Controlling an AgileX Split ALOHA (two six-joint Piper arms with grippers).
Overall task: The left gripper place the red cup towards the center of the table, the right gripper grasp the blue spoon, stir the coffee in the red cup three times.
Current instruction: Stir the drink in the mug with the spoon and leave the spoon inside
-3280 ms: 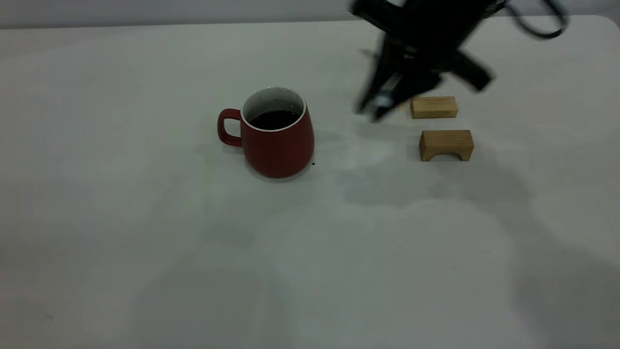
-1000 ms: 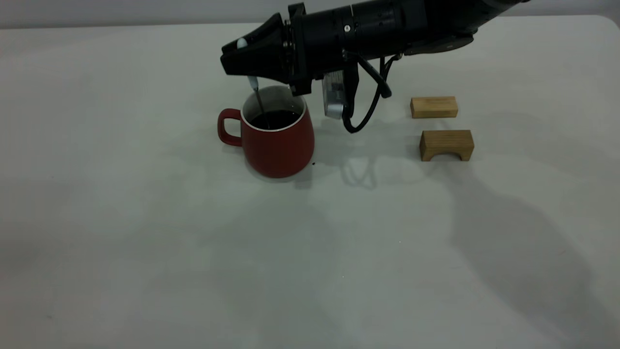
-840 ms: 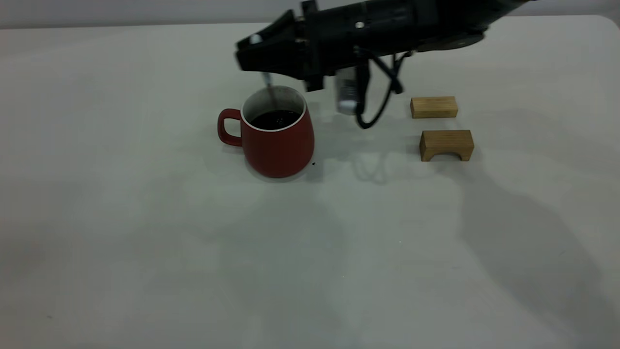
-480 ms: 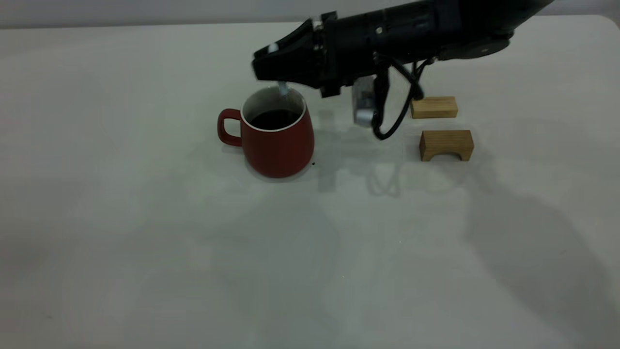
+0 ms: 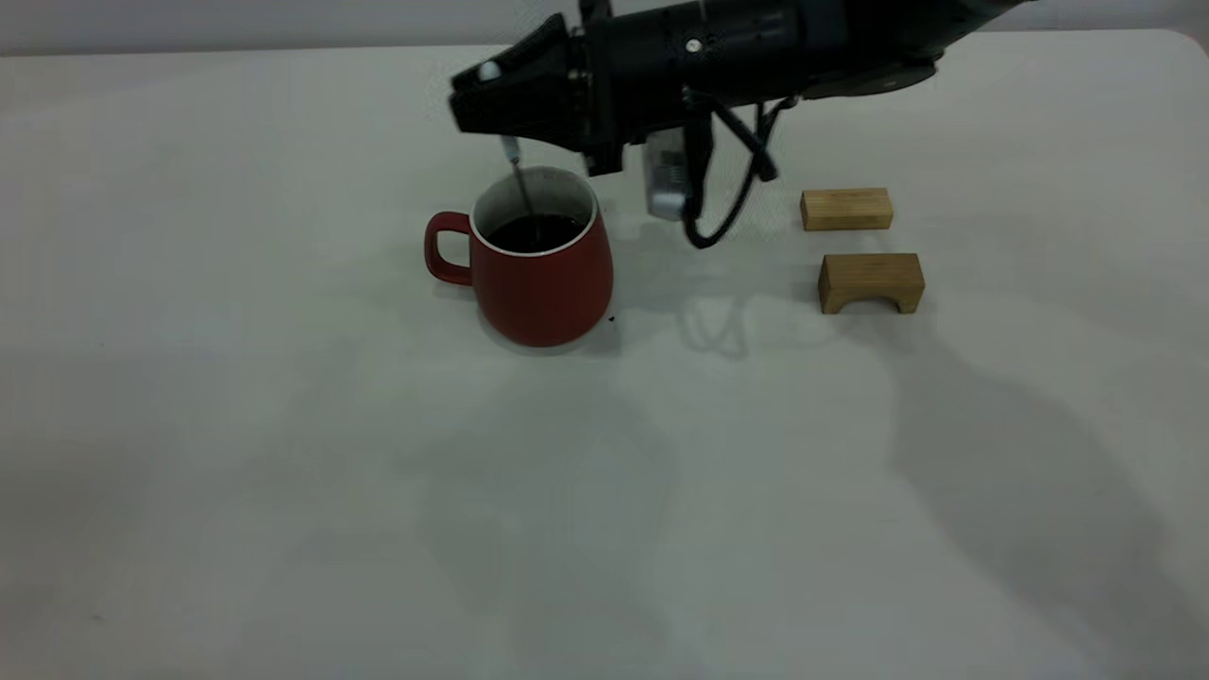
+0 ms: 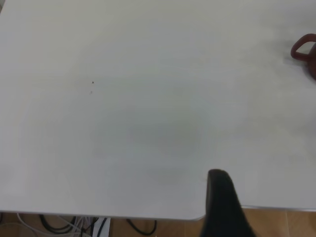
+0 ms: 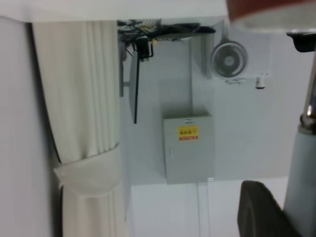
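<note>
The red cup stands upright near the middle of the table, its handle to the left and dark coffee inside. Just above its rim hangs my right gripper, reaching in from the right and shut on the blue spoon. The spoon's thin shaft runs down into the coffee. In the right wrist view the spoon's pale handle lies against a black finger, with the cup's rim beyond. The left gripper is parked over the table's edge, far from the cup's handle.
Two wooden blocks lie right of the cup: a flat one and an arch-shaped one in front of it. The right arm's grey module and cable loop hang between cup and blocks.
Over the last second the right gripper swung right along the cup's back rim, then came back left. The spoon now stands in the coffee again. The cup has not moved.
</note>
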